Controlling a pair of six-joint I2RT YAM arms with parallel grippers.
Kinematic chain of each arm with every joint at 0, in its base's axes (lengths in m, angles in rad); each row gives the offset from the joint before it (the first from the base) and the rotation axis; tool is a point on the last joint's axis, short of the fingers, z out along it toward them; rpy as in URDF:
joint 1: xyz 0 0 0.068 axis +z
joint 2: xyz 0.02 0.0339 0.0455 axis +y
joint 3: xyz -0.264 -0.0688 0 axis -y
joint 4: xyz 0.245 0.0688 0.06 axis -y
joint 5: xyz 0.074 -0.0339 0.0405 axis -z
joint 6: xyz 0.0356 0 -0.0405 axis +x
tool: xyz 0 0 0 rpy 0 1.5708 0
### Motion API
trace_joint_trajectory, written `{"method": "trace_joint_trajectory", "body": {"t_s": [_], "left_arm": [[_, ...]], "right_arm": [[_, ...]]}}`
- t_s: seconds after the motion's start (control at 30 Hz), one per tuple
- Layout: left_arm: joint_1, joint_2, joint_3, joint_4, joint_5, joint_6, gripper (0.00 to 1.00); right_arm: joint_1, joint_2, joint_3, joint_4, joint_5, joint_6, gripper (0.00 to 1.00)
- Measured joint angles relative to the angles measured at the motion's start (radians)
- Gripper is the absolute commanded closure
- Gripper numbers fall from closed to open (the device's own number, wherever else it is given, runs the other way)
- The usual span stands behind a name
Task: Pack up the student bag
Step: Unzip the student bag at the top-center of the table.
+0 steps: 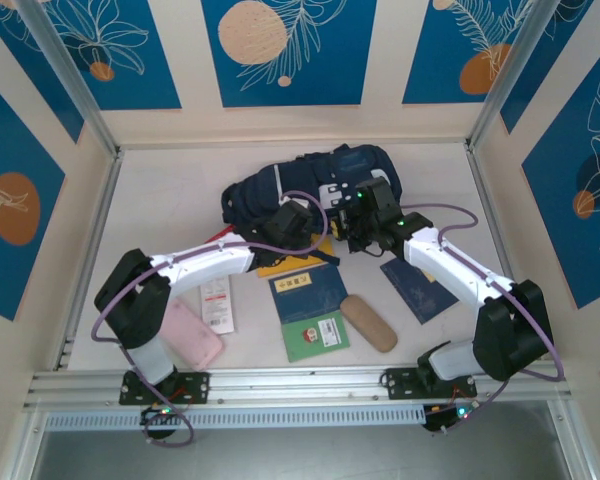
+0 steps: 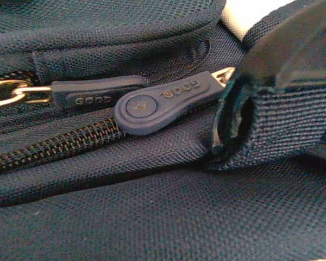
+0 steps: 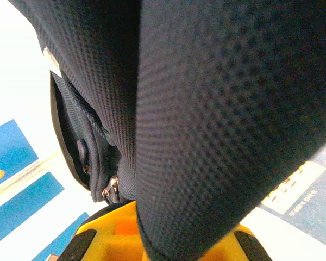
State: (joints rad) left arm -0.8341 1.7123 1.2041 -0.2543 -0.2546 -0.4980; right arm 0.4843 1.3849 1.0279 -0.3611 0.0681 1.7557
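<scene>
Bag fabric (image 3: pixel 206 109) sat pinched in the closed right hand (image 3: pixel 163 244); left hand (image 1: pixel 298 218) closed too, its catch unclear; missing the zip pull (image 2: pixel 152 106), it would slip.

The left arm (image 1: pixel 200 262) and right arm (image 1: pixel 455 268) wear white shells, black joints, purple cables (image 1: pixel 323 218).

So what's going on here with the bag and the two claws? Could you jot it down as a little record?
Backpack: lying at the table's far middle
Left gripper: shut, beside the two zip pulls; hold unclear
Right gripper: shut on backpack fabric
Near the arms: pink case, tan case, blue booklet, green booklet, all outside the backpack
</scene>
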Motion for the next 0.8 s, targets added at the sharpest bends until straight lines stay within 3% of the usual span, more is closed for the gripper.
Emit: {"method": "trace_joint_trajectory", "body": {"t_s": [0.8], "left_arm": [[0.026, -0.069, -0.099, -0.013, 0.238, 0.064, 1.00]], "right_arm": [[-0.073, -0.018, -0.084, -0.020, -0.035, -0.191, 1.00]]}}
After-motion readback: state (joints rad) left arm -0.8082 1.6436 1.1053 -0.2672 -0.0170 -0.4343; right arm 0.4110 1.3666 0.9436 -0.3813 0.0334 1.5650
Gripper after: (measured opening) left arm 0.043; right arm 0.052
